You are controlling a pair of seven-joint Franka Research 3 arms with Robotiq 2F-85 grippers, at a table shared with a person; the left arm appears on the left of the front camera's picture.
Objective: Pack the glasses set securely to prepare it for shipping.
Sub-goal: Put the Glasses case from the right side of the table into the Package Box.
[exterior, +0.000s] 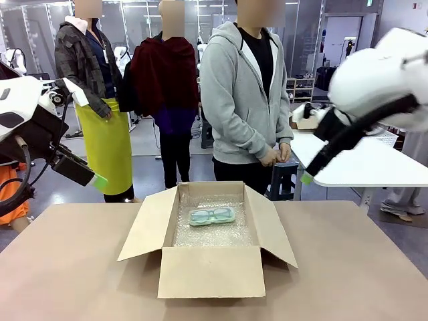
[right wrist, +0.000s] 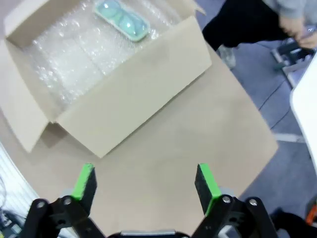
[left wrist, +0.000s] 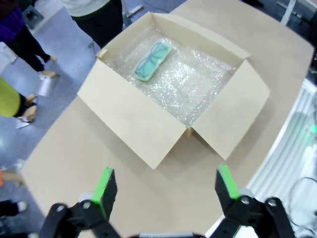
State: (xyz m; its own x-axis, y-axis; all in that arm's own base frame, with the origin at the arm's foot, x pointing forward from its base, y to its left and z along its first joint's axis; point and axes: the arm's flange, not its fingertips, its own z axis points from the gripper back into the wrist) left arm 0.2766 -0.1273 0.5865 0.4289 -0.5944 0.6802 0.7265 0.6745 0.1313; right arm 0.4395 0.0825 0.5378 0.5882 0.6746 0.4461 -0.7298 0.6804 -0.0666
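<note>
— On the tan bench (exterior: 67, 267), what's the box like?
— Plain brown cardboard box (exterior: 210, 271), side flaps splayed outward, floor lined with crinkly clear bubble wrap (exterior: 217, 234). One teal glasses case (exterior: 211, 216), flat with rounded corners, lies on the wrap toward the far wall.
— And the fingers?
— Left fingers (left wrist: 105, 191) and right fingers (right wrist: 205, 186), black with green pads, are both spread wide and hold nothing. They're raised off either side of the box, well apart from the case.
— Anything unclear?
— The frames inside the case blur together. From the front, the box's near wall hides the nearest strip of its floor.
</note>
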